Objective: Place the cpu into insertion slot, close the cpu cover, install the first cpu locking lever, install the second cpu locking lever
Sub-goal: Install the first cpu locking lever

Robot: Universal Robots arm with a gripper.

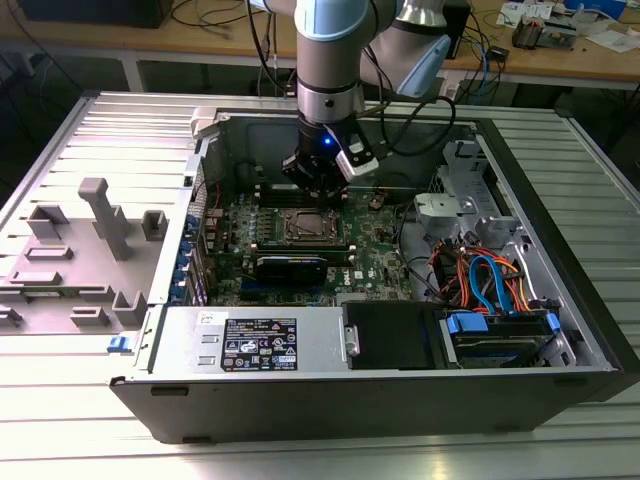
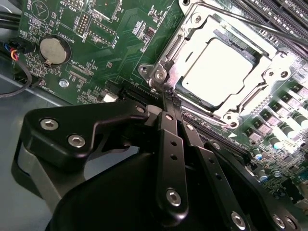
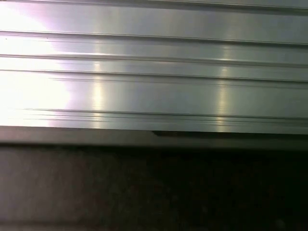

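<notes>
in the exterior view the arm reaches down into an open computer case [image 1: 520,300] lying on a ribbed metal tabletop [image 1: 90,440]; the hand [image 1: 318,190] hangs low over the green board [image 1: 370,265], just behind the insertion slot [image 1: 305,226]; in the second wrist view the hand [image 2: 167,98] has its black fingers [image 2: 172,144] drawn together to a narrow point, with nothing seen between them, the tips at the corner of the silver socket frame; the cpu [image 2: 219,67] lies flat in the insertion slot [image 2: 169,53], its pale metal top facing up; the cpu cover [image 2: 262,72] lies down over it, framing the chip through its square cut-out; a thin metal lever rod [image 2: 269,26] runs along the far side of the frame; a round coin battery [image 2: 55,50] sits on the board well apart from the socket; in the exterior view a grey plastic fixture [image 1: 85,250] stands on the tabletop at the exterior view's left, beside the case; the first wrist view shows ribbed metal sheet [image 3: 154,72] above a dark band.
</notes>
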